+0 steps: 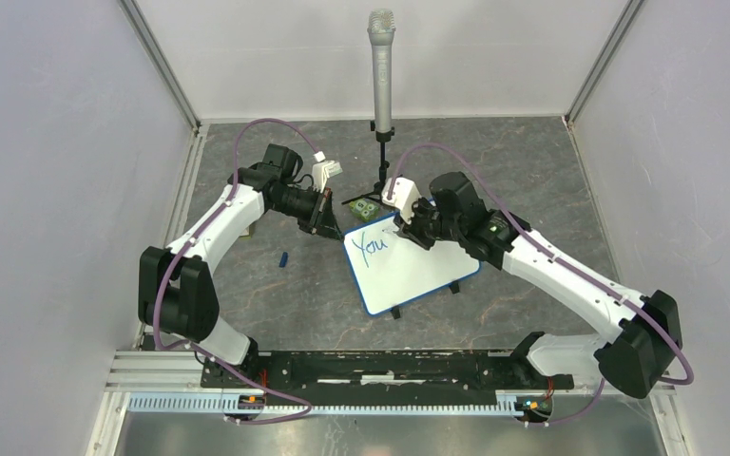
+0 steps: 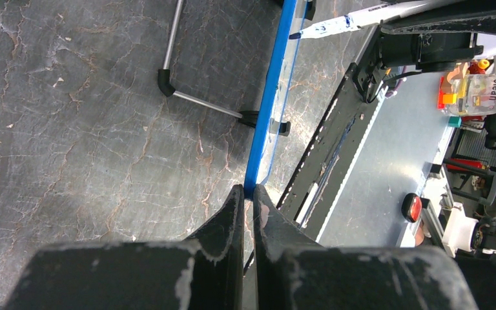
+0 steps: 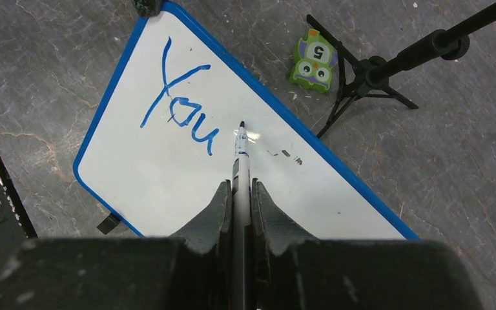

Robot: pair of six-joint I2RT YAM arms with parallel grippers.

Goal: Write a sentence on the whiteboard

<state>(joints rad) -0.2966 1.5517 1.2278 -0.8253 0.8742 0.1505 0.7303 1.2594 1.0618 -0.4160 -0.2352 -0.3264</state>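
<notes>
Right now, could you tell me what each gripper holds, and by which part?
Left gripper: the whiteboard, by a corner of its blue edge. Right gripper: the marker, by its barrel.

The left arm (image 1: 214, 228) and right arm (image 1: 561, 273) are white with black joints. A purple cable (image 1: 266, 121) runs along each. The left end effector (image 2: 246, 194) and right end effector (image 3: 239, 188) are black and scratched

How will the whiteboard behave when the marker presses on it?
Probably stiff: the whiteboard looks flat. It may slide, standing on small feet over smooth tabletop; the left tool clamps its blue edge, likely steadying it.
</notes>
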